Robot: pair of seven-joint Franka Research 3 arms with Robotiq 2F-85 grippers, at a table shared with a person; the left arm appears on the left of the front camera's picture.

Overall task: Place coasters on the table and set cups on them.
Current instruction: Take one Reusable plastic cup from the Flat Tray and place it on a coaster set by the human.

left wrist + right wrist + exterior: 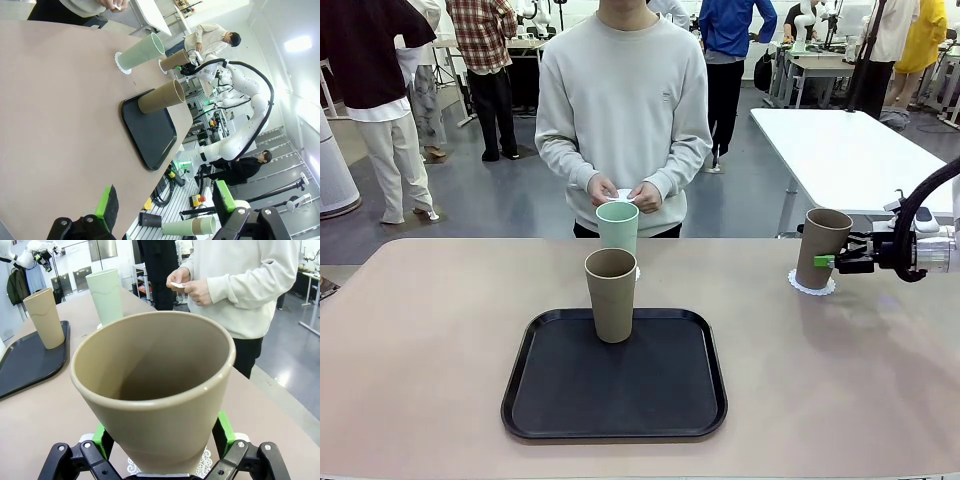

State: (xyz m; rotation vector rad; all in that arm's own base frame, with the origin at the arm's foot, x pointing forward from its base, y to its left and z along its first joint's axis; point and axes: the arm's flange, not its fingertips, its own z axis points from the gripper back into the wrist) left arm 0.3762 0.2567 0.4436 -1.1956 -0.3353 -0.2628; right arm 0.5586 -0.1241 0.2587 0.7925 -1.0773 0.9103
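A tan cup (820,245) stands on a white lacy coaster (812,286) at the table's (420,340) right side. My right gripper (828,262) reaches in from the right, its green pads (223,434) against the cup's (155,390) lower walls. Near the far edge, a mint green cup (617,226) stands on a second coaster (636,272). Another tan cup (611,294) stands on the black tray (570,400). The person holds a third coaster (623,196) in both hands. My left gripper (165,202) hangs open above the table's edge, nothing between its fingers.
The black tray lies in the middle near the front edge. The person stands at the far side, just behind the mint cup. Bare tabletop spreads left of the tray and between the tray and the right cup. A white table (850,150) stands behind on the right.
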